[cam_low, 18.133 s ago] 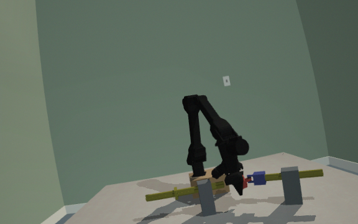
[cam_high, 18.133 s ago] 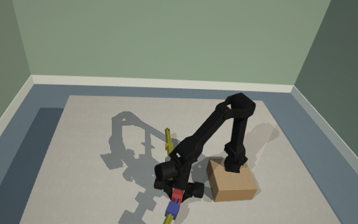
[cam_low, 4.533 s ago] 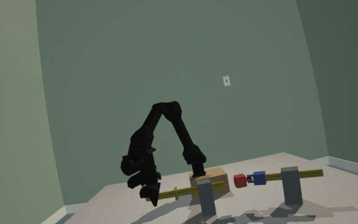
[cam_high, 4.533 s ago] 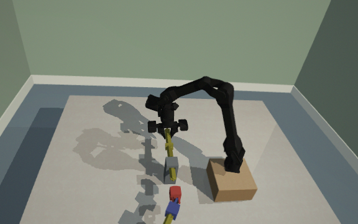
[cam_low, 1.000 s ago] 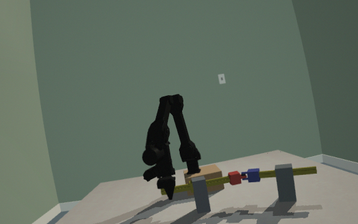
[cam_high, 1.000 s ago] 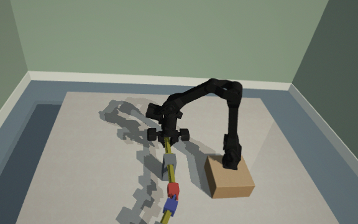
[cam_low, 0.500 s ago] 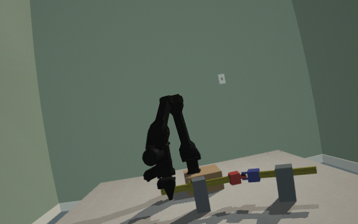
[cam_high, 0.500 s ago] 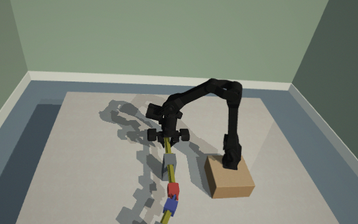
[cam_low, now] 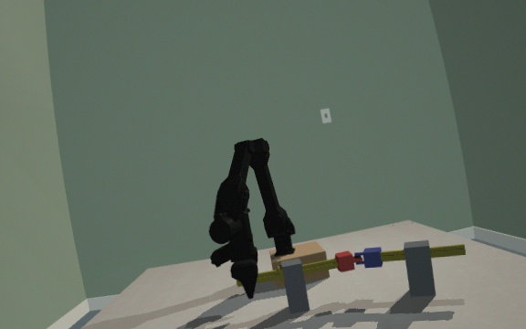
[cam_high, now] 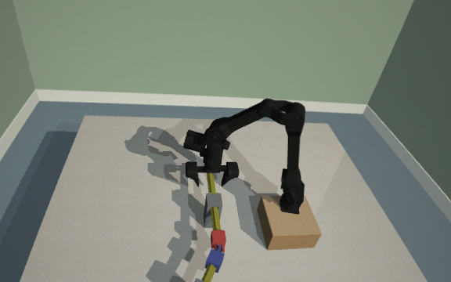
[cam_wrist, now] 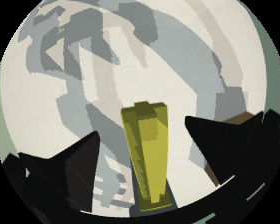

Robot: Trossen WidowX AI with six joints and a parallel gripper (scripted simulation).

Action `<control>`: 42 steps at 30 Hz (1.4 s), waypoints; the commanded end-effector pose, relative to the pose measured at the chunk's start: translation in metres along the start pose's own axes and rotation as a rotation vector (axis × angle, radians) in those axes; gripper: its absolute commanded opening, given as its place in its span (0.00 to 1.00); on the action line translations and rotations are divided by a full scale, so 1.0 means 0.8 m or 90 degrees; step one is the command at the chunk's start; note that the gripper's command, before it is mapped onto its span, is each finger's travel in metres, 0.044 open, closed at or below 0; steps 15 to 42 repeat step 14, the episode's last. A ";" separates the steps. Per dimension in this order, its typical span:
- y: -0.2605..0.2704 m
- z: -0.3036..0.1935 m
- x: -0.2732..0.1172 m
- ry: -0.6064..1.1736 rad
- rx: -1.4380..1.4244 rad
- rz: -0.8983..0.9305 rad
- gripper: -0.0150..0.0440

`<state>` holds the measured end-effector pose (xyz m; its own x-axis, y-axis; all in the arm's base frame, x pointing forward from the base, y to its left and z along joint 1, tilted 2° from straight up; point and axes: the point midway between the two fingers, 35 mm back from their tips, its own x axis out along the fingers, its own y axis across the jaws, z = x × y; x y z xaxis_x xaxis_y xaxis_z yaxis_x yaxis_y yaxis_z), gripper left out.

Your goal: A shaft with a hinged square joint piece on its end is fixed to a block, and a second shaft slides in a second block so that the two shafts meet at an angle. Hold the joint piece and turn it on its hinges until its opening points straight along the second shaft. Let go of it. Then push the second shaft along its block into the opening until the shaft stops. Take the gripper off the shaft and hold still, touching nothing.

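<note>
The second shaft, yellow, runs through its grey block to the red joint piece. No gap shows between shaft and red piece; how deep the shaft sits is hidden. The red piece is hinged to a blue piece on the fixed yellow shaft, which passes through the other grey block. My gripper is open, its fingers apart on both sides of the second shaft's outer part, with visible space on each side.
A tan box carries the arm's base, to the right of the second shaft in the top view. The arm arches from it over to the shaft's outer end. Shadows of arm and shafts lie across the pale table top.
</note>
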<state>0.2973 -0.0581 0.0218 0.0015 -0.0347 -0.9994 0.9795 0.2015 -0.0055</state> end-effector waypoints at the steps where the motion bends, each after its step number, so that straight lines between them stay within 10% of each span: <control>1: 0.000 0.000 0.000 0.000 0.000 0.000 1.00; 42: 0.000 0.001 -0.036 0.003 -0.001 0.003 1.00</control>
